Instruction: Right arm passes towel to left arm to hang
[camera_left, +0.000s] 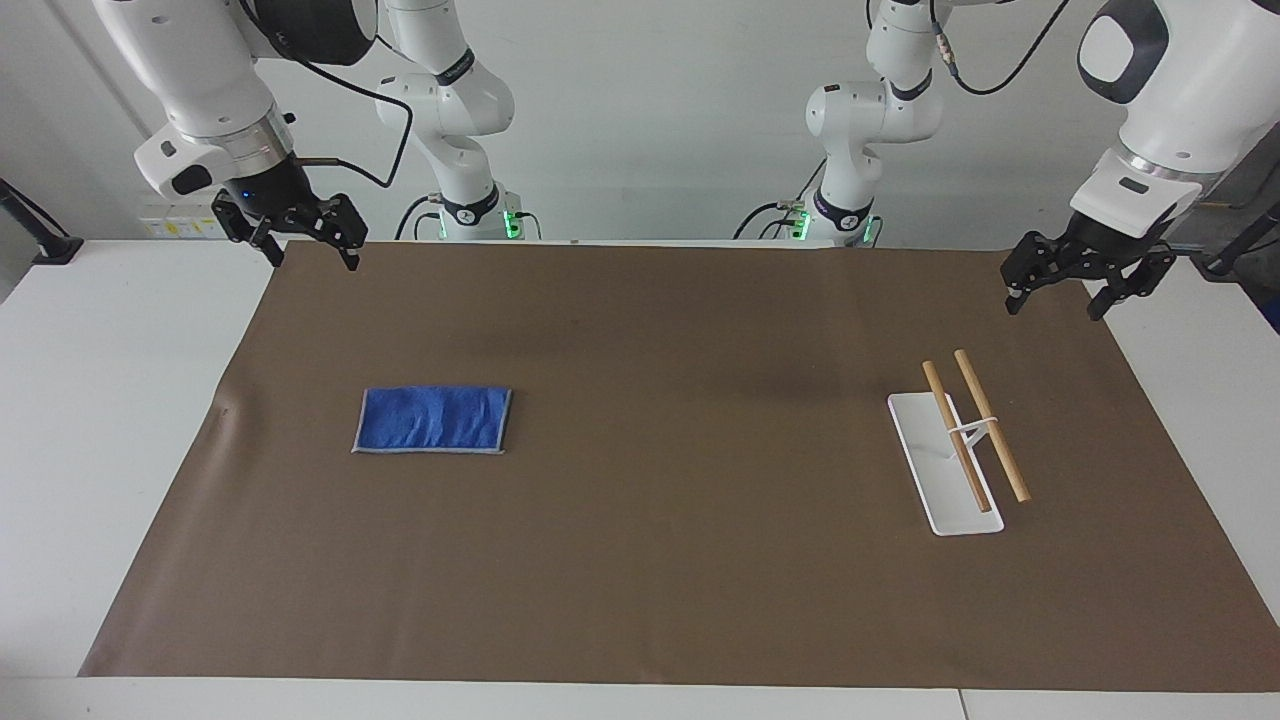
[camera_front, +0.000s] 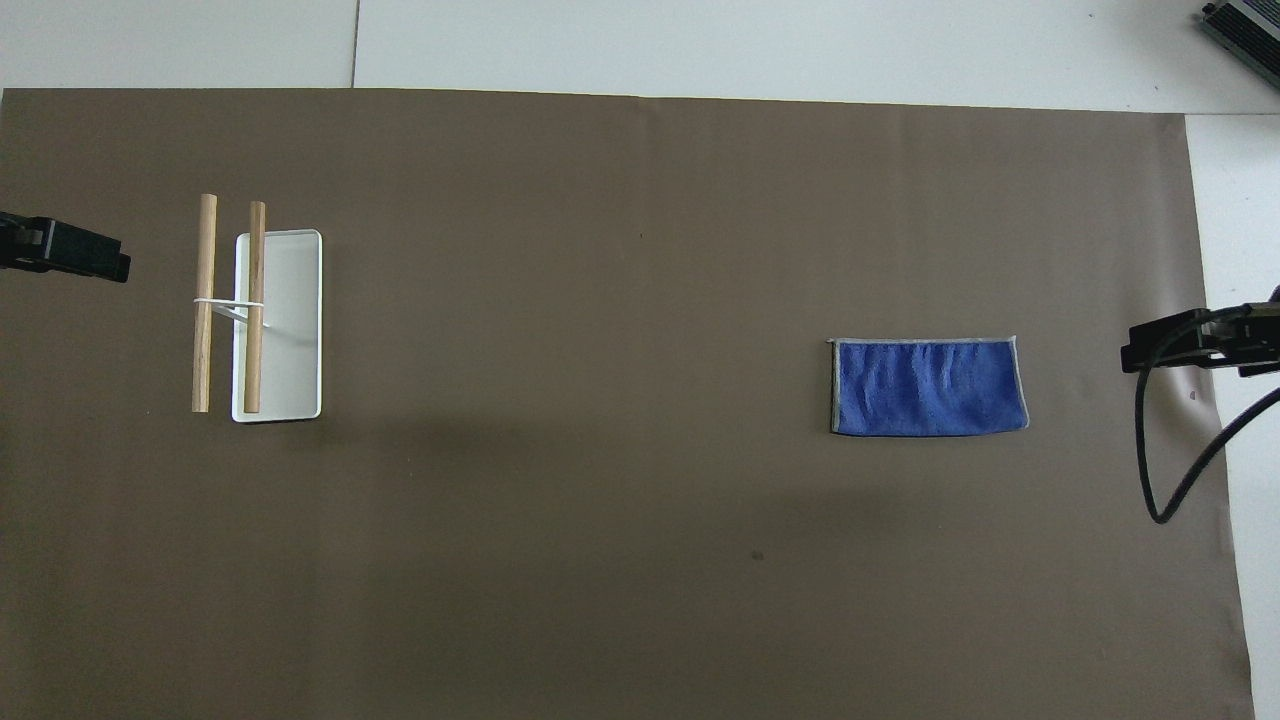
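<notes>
Blue terry towel (camera_left: 432, 420) lay flat on the brown mat (camera_left: 660, 580) covering the bench in the facing view, at about nine o'clock of the mat, toward the right arm's end. At eleven o'clock the right gripper (camera_left: 305, 245) hung over the mat's corner, jaws released and empty. At two o'clock the left gripper (camera_left: 1062, 292) waited, jaws spread. A white-based rack (camera_left: 943, 470) with two wooden rails stood at three o'clock.

Overhead, the towel (camera_front: 928, 387) sat at three o'clock and the rack (camera_front: 280, 330) at nine. The right gripper (camera_front: 1195, 340) and left gripper (camera_front: 65, 250) showed at the edges.

White arms (camera_left: 190, 70), black clawed jaws
</notes>
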